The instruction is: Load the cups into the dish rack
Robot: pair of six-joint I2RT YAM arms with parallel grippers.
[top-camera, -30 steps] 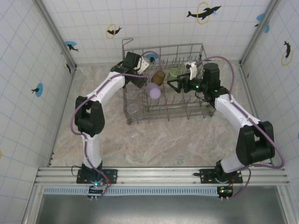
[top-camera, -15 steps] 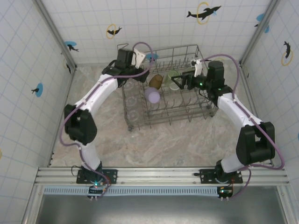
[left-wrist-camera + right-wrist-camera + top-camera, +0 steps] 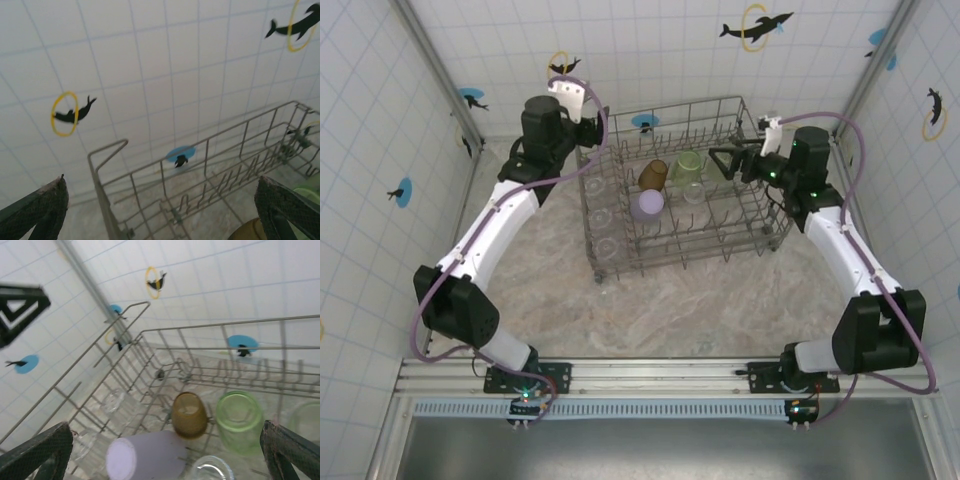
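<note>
Grey wire dish rack, plastic cups

Bright, even light with soft shadows; overhead view sharp, both wrist views slightly blurred

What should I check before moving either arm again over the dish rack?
1. Left gripper open and empty: ok.
2. Right gripper open and empty: ok.
3. Both grippers off the rack wires: ok.
4. Amber cup and green cup inside the rack: ok.
5. Lilac cup seated upright: not ok, it looks tipped on its side.
6. Cups left out on the table: none seen, ok.
</note>
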